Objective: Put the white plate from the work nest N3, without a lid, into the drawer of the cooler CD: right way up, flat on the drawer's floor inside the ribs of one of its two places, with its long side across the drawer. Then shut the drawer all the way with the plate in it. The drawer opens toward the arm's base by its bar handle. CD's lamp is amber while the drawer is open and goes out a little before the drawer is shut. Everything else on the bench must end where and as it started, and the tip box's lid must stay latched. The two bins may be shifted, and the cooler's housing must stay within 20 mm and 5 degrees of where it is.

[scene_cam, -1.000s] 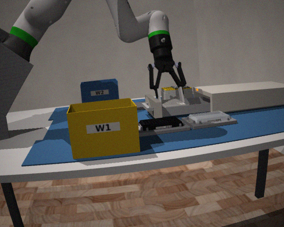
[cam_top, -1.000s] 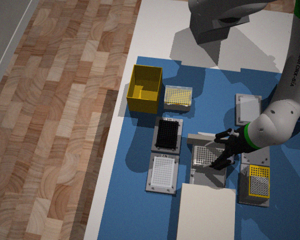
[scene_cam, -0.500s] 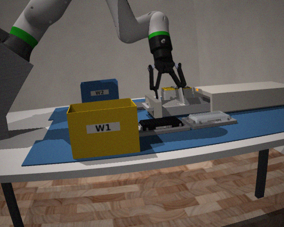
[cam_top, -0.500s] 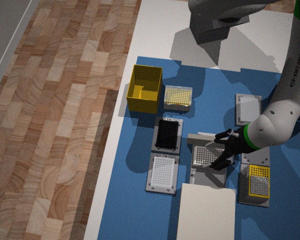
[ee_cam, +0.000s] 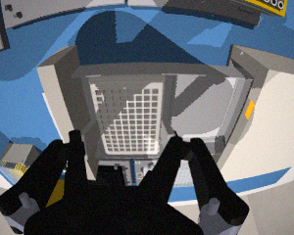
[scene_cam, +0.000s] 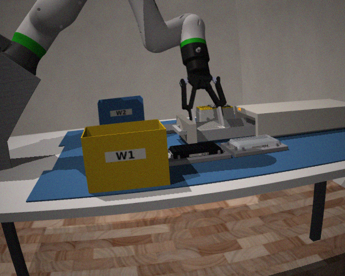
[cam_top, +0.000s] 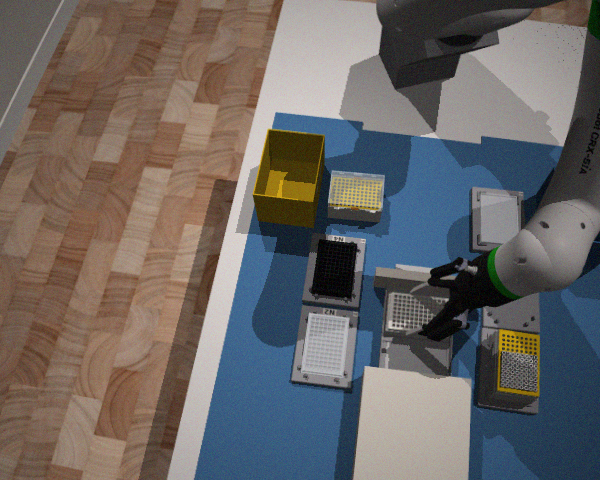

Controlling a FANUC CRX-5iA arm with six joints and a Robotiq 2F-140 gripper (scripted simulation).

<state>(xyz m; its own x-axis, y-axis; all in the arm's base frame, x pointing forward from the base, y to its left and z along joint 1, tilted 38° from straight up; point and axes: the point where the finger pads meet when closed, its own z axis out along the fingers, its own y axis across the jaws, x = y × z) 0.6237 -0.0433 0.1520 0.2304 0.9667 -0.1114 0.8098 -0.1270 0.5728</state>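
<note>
White plate [cam_top: 409, 311] sits down in the cooler's open drawer [cam_top: 388, 356], pinched across its short width by the pincer [cam_top: 441, 302], and it's probably light, stiff, slick plastic, so holding it mid-length on the side walls looks smart.

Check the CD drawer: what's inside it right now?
In the open drawer, the white plate sits in the place nearer the handle, the pincer shut on it. The other place shows bare floor; the pincer hides the plate's right edge.
</note>
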